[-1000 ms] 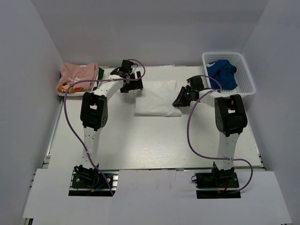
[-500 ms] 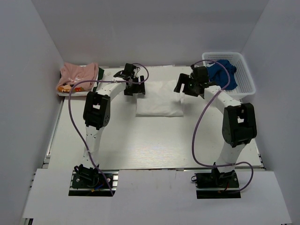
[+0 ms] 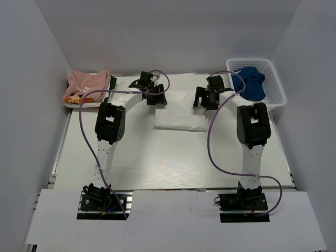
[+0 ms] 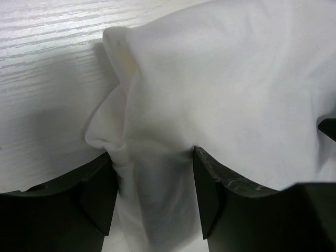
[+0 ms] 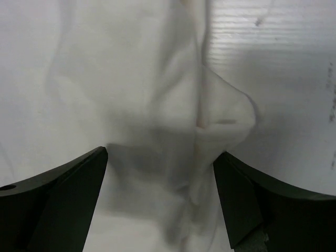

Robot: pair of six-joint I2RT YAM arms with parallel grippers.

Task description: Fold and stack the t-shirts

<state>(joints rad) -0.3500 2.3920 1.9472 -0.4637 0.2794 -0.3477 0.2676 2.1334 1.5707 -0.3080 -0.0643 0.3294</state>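
On the tabletop [image 3: 157, 157] the white t-shirt [image 3: 178, 113] looks folded small in the middle, the left pincer [image 4: 152, 173] still open around one corner, the right pincer [image 5: 160, 184] wide above another, and stacking with the pink t-shirt [image 3: 88, 84] at the back left is not yet done.

**Blind spots**

From above, left gripper [image 3: 156, 97] and right gripper [image 3: 205, 99] hid the far corners of the white t-shirt [image 3: 181, 113]. Wrist views cropped the cloth. Unclear whether left jaws gripped the fold. The blue cloth [image 3: 251, 83] in the basket [image 3: 274, 89] was too small to identify.
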